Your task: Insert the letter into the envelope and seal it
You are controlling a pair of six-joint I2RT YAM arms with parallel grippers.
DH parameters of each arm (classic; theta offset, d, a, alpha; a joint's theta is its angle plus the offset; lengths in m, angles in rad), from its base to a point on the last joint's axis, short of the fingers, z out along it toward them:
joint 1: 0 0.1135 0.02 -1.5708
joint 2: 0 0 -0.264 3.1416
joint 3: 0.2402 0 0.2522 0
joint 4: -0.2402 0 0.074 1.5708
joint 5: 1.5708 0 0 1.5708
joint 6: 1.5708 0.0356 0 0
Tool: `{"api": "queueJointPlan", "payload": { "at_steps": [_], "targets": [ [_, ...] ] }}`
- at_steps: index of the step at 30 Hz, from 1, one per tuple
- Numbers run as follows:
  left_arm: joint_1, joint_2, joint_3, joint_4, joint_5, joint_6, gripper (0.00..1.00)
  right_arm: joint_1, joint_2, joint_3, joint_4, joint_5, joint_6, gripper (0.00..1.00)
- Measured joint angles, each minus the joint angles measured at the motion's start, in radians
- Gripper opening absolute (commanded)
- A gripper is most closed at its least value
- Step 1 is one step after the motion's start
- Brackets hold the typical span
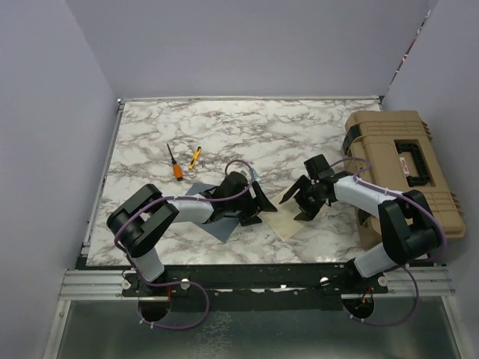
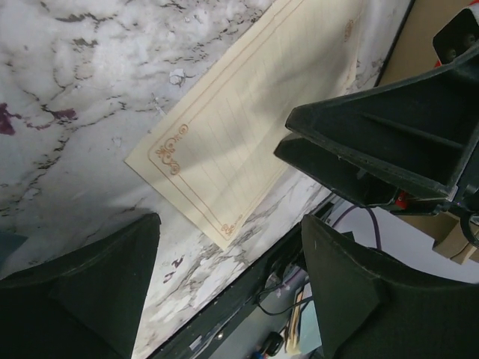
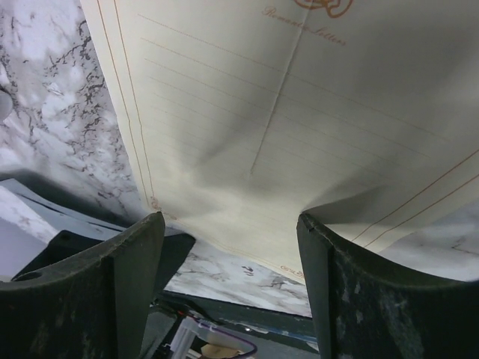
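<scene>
The cream letter (image 1: 288, 218) lies flat on the marble table near the front edge, between my two grippers. It shows its ruled lines and corner ornaments in the left wrist view (image 2: 247, 112) and fills the right wrist view (image 3: 284, 112). My right gripper (image 1: 305, 200) is open over its right part, fingertips (image 3: 307, 221) resting on the paper, which puckers slightly between them. My left gripper (image 1: 260, 208) is open and empty just left of the letter (image 2: 232, 277). The grey-blue envelope (image 1: 209, 221) lies under my left arm, mostly hidden.
A tan toolbox (image 1: 400, 168) stands at the right edge of the table. An orange screwdriver (image 1: 174, 164) and a yellow utility knife (image 1: 194, 155) lie behind the left arm. The table's front edge (image 2: 224, 299) runs close below the letter.
</scene>
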Motion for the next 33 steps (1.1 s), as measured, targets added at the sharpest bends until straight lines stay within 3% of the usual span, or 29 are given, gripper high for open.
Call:
{"api": "queueJointPlan", "payload": {
  "at_steps": [16,20,28,33],
  "targets": [
    [-0.043,-0.082,-0.180,0.217,-0.113,-0.144,0.82,0.002,0.039,-0.016,0.142,-0.162,0.136,0.74],
    [-0.044,-0.082,-0.209,0.272,-0.127,-0.178,0.81,0.002,0.040,0.012,0.103,-0.158,0.125,0.74],
    [-0.045,-0.070,-0.225,0.320,-0.130,-0.200,0.81,0.002,0.007,0.288,-0.126,0.120,-0.052,0.75],
    [-0.045,-0.056,-0.225,0.345,-0.130,-0.208,0.81,0.002,0.042,0.357,-0.220,0.289,-0.189,0.76]
  ]
}}
